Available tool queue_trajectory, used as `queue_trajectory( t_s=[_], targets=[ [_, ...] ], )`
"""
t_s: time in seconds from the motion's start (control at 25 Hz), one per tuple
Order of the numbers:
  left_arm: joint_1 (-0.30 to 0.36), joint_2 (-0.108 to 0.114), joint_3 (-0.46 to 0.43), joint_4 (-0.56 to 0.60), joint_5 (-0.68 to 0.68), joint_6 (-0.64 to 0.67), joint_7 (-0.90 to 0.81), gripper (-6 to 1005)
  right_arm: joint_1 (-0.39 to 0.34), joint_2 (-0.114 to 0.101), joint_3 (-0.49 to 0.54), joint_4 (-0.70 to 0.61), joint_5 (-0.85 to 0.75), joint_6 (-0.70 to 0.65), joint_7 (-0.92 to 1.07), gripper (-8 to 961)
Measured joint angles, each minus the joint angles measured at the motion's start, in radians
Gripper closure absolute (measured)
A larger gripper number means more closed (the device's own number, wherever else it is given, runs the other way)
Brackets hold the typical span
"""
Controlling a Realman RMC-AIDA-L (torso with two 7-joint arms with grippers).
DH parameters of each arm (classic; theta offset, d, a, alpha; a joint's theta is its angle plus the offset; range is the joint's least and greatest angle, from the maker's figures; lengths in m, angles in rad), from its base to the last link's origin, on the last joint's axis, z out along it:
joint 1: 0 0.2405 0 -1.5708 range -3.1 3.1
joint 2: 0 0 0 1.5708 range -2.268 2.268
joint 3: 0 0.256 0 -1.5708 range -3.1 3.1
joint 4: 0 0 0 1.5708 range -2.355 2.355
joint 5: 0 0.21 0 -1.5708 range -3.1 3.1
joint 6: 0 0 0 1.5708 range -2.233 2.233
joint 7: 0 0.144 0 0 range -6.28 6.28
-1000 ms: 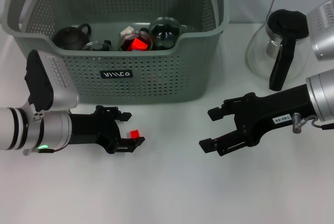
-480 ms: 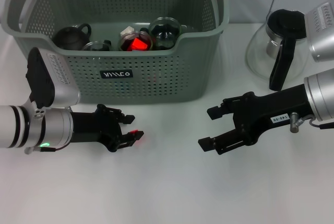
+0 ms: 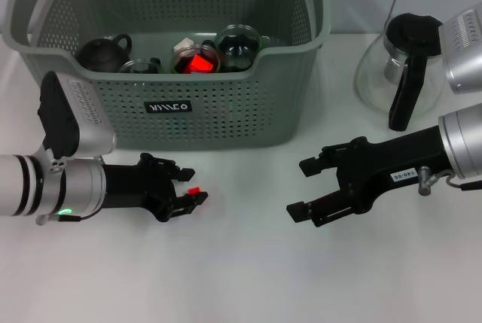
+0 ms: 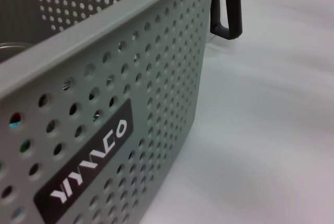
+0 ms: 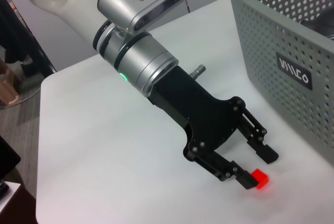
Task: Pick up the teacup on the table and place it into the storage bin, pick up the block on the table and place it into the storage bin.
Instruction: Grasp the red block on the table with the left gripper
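I see a white surface (image 3: pixel 241 278) filling my head view. At its far right stands a clear glass carafe (image 3: pixel 392 67) with a black lid (image 3: pixel 413 31) and a long black handle (image 3: pixel 404 101) hanging down its front. In my right wrist view, the surface's edge gives way to a dark floor (image 5: pixel 15 145) beyond.

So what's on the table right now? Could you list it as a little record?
Block: small red block on the table, against one finger of the left pincer
Left pincer: open, low, at the block
Right pincer: open, over bare table
Bin: behind, holds a dark teapot and glassware
Jug: glass jug, robot's right
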Motion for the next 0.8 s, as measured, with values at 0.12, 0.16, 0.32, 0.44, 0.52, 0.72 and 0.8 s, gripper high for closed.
queue_trajectory(
  t_s=[0.12, 0.16, 0.32, 0.44, 0.52, 0.72, 0.8],
  targets=[
    [-0.001, 0.000, 0.000, -0.007, 0.000, 0.000, 0.000, 548, 0.001, 0.000, 0.000, 0.013, 0.000, 0.001, -0.002, 16],
    [-0.002, 0.000, 0.000, -0.009, 0.000, 0.000, 0.000, 547, 0.001, 0.000, 0.000, 0.015, 0.000, 0.002, -0.002, 16],
    [0.000, 0.000, 0.000, -0.013, 0.000, -0.004, 0.001, 545, 0.001, 0.000, 0.000, 0.017, 0.000, 0.004, -0.003, 16],
    [0.000, 0.000, 0.000, -0.024, 0.000, -0.018, 0.001, 546, 0.002, 0.000, 0.000, 0.017, 0.000, 0.004, -0.003, 17],
    [-0.002, 0.001, 0.000, -0.034, 0.000, -0.022, 0.001, 547, 0.002, 0.000, 0.000, 0.018, 0.000, 0.004, -0.003, 17],
    [-0.002, 0.001, 0.000, -0.037, 0.000, -0.024, -0.001, 550, 0.002, 0.000, 0.000, 0.019, 0.000, 0.004, -0.004, 18],
    [-0.002, 0.000, 0.000, -0.037, 0.000, -0.024, -0.008, 551, 0.002, 0.000, -0.001, 0.019, 0.000, 0.004, -0.005, 18]
  ],
)
